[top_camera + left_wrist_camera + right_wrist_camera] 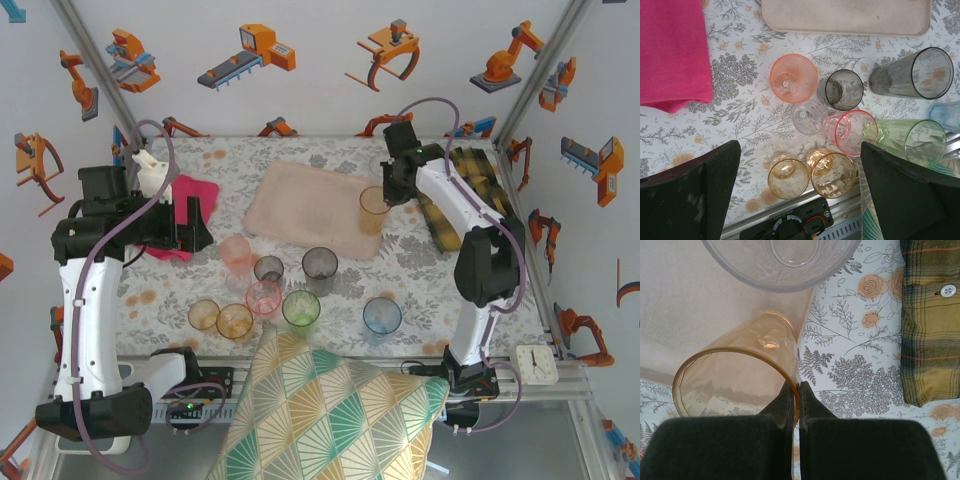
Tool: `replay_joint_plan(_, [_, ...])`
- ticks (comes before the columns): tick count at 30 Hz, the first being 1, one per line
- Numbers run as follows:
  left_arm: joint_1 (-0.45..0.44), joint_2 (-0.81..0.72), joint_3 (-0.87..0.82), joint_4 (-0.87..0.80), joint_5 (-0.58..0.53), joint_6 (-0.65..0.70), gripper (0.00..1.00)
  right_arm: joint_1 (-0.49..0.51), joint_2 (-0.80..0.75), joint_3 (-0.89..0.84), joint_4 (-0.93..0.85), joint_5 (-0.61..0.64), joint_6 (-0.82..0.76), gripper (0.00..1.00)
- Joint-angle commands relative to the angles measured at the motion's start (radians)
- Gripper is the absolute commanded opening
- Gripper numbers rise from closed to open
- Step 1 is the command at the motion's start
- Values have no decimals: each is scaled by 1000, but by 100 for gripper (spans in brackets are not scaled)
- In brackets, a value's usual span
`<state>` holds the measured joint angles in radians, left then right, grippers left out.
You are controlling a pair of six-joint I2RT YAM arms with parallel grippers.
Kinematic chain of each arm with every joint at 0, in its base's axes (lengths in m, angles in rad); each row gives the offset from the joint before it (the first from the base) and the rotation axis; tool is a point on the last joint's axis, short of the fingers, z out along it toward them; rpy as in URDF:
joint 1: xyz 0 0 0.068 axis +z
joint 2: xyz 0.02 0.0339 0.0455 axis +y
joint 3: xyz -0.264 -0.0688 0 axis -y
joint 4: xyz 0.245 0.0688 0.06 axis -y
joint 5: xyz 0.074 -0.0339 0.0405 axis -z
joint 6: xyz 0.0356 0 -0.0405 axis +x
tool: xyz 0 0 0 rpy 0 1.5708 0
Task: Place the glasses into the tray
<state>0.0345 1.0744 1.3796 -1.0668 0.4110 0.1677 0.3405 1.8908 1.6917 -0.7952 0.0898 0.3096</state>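
Nine or so glasses (268, 295) crowd the floral surface (425, 285) before the tray (300, 205), with a magenta cloth (670, 50) to its left and a plaid cloth (930, 340) to its right. The left fingers (695, 195) hang spread and empty by the magenta cloth. The right fingers (785, 405), arm outstretched, pinch the rim of an amber glass (735, 375) at the tray's right edge, perhaps resting on it.

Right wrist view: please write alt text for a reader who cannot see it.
The right gripper pinches the rim of an amber glass at the edge of the pale tray. A clear glass is beyond it, and a plaid cloth lies at the right on the flowered tablecloth.
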Motion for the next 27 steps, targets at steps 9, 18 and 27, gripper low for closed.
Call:
replay_joint_plan(9, [8,-22,-19,-10,27,12,97,-8,7,38,-14,-13,-10,21])
replay_joint_plan(18, [10,-26,-15,-11,29,12,97,-10,0,78,-44,-14,-22,33])
replay_joint_plan(27, [9,-19,-3,-12,25,14,97,-10,-87,85,-90,-18,-36,39])
